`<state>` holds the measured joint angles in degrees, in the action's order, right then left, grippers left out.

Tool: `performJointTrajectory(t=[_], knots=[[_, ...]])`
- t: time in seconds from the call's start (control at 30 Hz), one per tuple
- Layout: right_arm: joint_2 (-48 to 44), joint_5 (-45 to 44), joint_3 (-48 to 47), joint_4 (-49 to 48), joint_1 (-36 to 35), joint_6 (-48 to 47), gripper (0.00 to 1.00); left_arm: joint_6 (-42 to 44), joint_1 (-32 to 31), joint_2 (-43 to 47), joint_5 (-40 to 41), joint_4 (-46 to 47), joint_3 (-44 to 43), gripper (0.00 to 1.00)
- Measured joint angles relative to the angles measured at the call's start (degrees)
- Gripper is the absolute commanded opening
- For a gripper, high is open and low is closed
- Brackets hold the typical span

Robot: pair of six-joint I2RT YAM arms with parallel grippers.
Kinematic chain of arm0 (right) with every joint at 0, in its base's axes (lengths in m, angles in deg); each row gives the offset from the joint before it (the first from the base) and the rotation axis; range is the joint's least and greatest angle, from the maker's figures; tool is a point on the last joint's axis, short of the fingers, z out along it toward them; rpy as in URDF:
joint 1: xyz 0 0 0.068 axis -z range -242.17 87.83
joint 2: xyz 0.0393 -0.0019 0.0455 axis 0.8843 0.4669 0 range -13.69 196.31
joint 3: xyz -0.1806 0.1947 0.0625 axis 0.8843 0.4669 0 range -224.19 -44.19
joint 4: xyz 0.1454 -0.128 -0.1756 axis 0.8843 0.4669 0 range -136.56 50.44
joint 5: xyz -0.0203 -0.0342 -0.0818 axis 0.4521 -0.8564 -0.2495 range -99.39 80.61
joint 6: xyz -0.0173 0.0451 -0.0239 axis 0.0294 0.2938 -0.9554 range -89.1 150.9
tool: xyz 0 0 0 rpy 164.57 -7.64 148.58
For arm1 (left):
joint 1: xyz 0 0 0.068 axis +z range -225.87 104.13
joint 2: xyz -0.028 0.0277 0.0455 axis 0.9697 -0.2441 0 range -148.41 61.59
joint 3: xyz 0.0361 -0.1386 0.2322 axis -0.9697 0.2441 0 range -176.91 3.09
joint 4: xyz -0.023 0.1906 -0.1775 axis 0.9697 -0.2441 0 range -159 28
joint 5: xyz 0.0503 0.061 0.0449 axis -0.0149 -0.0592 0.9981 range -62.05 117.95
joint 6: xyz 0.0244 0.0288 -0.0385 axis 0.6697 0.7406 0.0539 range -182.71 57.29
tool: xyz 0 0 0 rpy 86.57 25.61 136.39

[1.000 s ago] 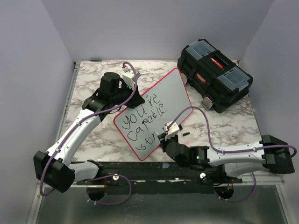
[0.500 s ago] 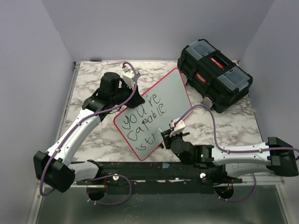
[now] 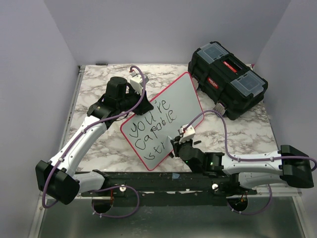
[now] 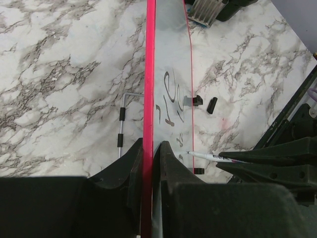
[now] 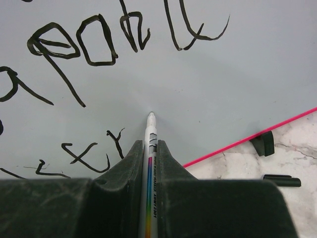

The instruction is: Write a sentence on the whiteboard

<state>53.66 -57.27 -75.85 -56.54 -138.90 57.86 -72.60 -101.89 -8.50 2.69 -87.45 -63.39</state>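
Whiteboard (image 3: 184,94) is being held standing steeply on the counter (image 3: 99,82), with its written face turned toward the right arm. Its long axis is running from near-left to far-right in the top view. The red rim at its far-left edge is being pinched by the left fingers (image 4: 158,151), one on each face.

The sentence (image 3: 151,126) is being set down in three lines that run along this long axis. The third line is reading only "str".

A marker (image 5: 150,130) is being pinched between the right fingers (image 5: 161,151), which are pressed together on its barrel. The marker's long axis is lying in line with the fingers, and its tip is pointing at the board face.

In the right wrist view, the tip is sitting just right of the "r" and slightly above it. Bare board is lying ahead and to the right, well inside the red rim. Whether the tip is touching the surface cannot be told.

The coming stroke is judged to belong just right of the "r". The right arm is the nearer one for it, and the left arm is being used as the support.
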Motion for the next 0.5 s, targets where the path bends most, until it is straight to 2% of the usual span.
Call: performJointTrajectory(t=[0.5], knots=[[-0.24, 2.34, 1.22, -1.51, 0.00, -1.05, 0.01, 0.02, 0.02, 0.00, 0.39, -0.13, -0.02, 0.00]])
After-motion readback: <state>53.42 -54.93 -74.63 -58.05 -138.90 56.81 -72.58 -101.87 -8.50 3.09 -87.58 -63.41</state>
